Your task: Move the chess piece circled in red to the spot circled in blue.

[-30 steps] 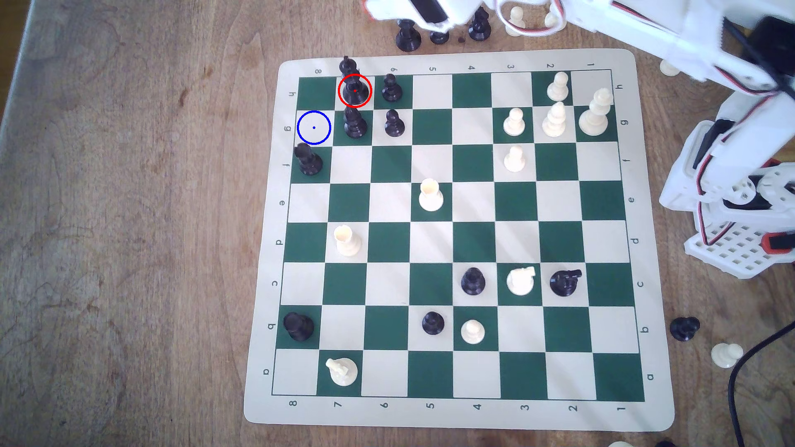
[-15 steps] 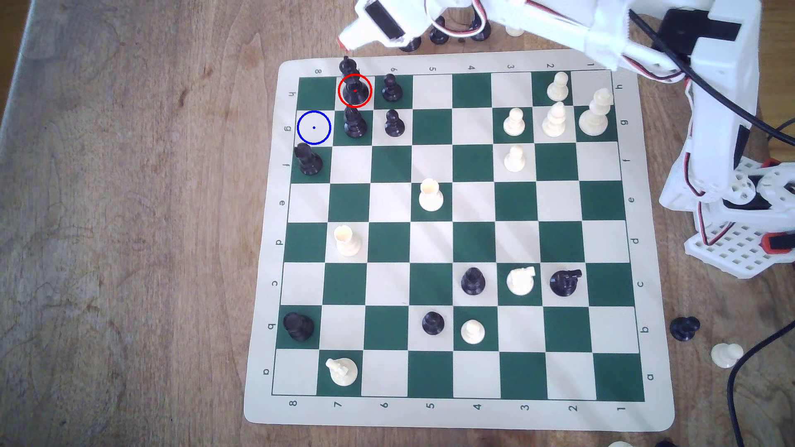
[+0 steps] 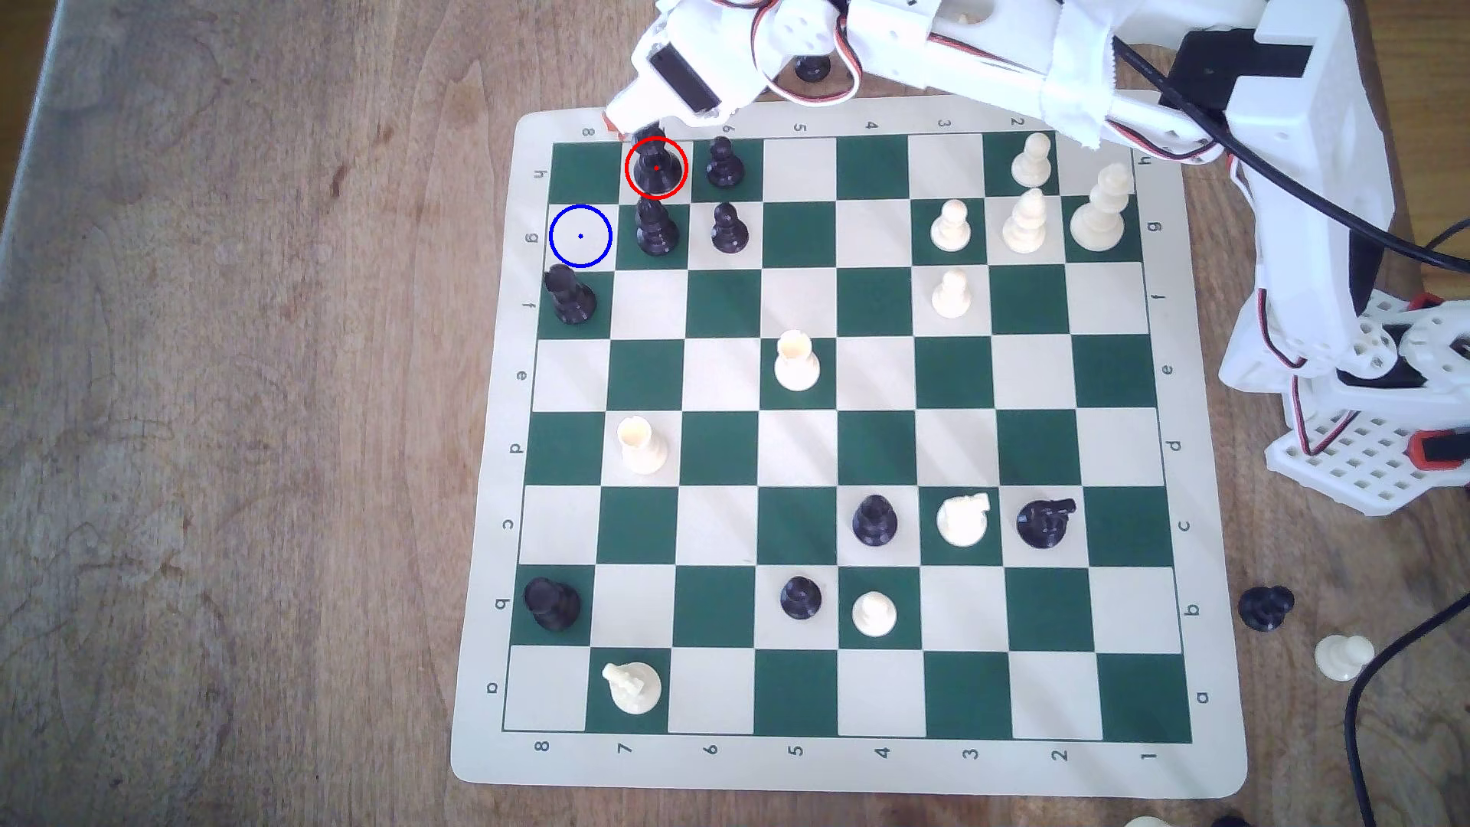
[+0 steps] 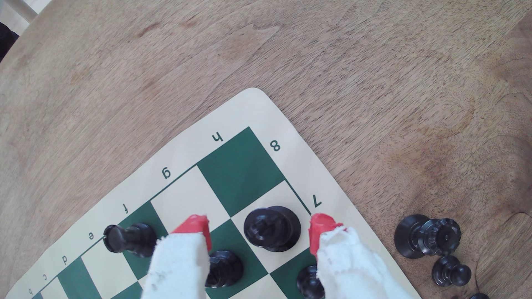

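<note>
The tall black piece [image 4: 272, 228] is standing upright on the red-ringed cream square at h7, long axis vertical, so the wrist view is looking nearly straight down on its cross tip and wide base. The fingers [image 4: 259, 233] are sitting spread apart, one red tip [image 4: 198, 227] on either side of it, w/ clear gaps both sides, not touching yet. In the exterior view the gripper [image 3: 636, 131] is hovering right over the piece's top near the board's [image 3: 795, 771] far edge. The blue-ringed cream square [image 3: 580, 236] at g8 is lying diagonally adjacent, toward the exterior view's left and nearer the camera; it's bare. A shorter black piece [image 3: 657, 229] is standing just beside on g7, a black pawn [image 3: 725, 163] on h6, both close enough to bump. Hard to judge finger height vs. the piece's body; tip is hidden under the gripper in the exterior view. Spare pieces [image 4: 427, 237] are lying on the tabletop [image 3: 239, 477] off-board.
</note>
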You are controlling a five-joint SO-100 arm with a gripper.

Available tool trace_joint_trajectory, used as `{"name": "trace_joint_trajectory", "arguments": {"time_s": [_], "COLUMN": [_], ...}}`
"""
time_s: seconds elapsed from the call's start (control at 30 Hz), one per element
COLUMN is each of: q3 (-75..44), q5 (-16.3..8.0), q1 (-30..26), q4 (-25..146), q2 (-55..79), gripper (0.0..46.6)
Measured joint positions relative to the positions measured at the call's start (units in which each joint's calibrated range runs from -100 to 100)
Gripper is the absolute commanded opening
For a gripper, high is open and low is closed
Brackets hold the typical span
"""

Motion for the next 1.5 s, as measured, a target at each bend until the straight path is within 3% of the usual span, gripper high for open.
{"name": "trace_joint_trajectory", "arguments": {"time_s": [1.27,1.5], "q3": [-0.45,-0.45], "q5": [0.39,0.39], "q1": [-1.47,-1.47], "q4": [-5.10,-5.26], "q2": [6.95,7.04], "gripper": [17.4,13.7]}}
